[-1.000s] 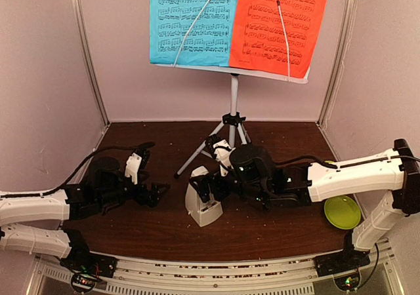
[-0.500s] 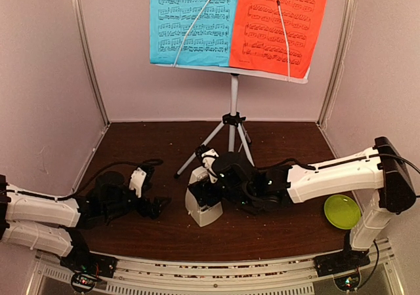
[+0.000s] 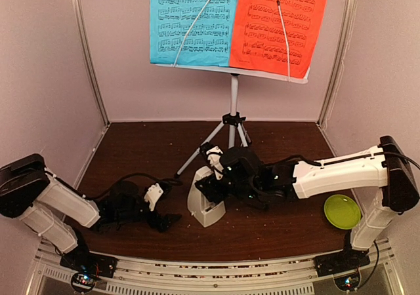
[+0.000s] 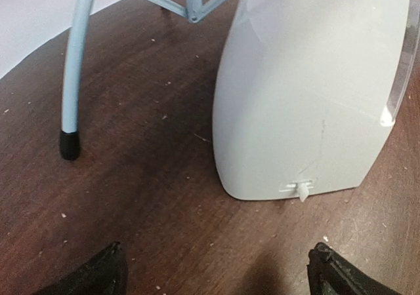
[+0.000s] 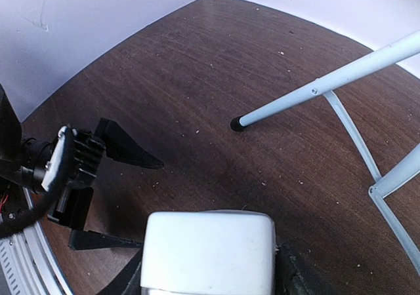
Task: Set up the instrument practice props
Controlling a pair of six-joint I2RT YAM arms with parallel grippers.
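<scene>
The small white pyramid metronome (image 3: pixel 205 204) stands upright on the dark table, in front of the music stand's white tripod legs (image 3: pixel 231 121). My right gripper (image 3: pixel 209 185) reaches in from the right and is shut on the metronome's top (image 5: pixel 209 252), one black finger (image 5: pixel 296 276) pressed to each side. Low on the table just left of the metronome (image 4: pixel 308 92), my left gripper (image 3: pixel 167 219) is open and holds nothing. High at the back, the stand's desk (image 3: pixel 262 74) carries the blue sheet (image 3: pixel 190 19) and the red-orange sheet (image 3: pixel 279 23) under two wire holders.
A yellow-green plate (image 3: pixel 342 211) lies near the front right, beside the right arm's base. One tripod leg (image 4: pixel 72 78) ends in a black foot close to the metronome's left. White walls enclose the table on three sides.
My right gripper sank a little over the metronome and its fingers narrowed onto it. The left arm reached down and its gripper moved right and nearer the front edge.
</scene>
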